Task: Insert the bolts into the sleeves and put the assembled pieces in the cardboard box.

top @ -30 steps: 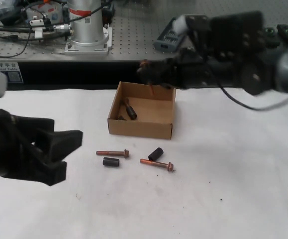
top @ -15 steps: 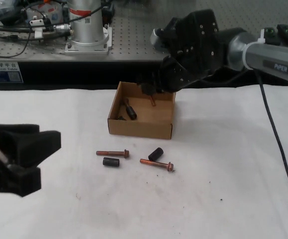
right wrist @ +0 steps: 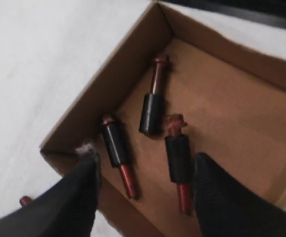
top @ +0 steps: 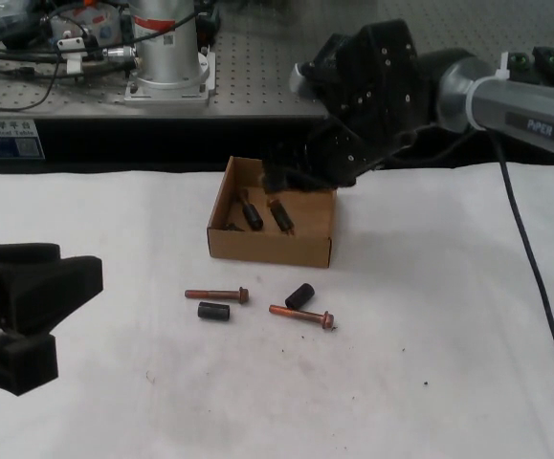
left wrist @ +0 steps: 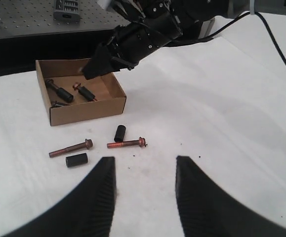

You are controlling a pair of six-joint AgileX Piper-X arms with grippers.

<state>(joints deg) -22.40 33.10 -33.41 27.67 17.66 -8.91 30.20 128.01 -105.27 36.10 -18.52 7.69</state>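
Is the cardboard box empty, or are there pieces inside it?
Not empty. Three assembled pieces lie flat on the floor of the cardboard box, as the right wrist view shows.

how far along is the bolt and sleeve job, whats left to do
Done: three assembled pieces lie in the cardboard box. In hand: nothing; the right gripper hangs open over the box and the left gripper is open above the cloth. Left: two bolts and two sleeves lie apart on the cloth, so two more assemblies to make and box.
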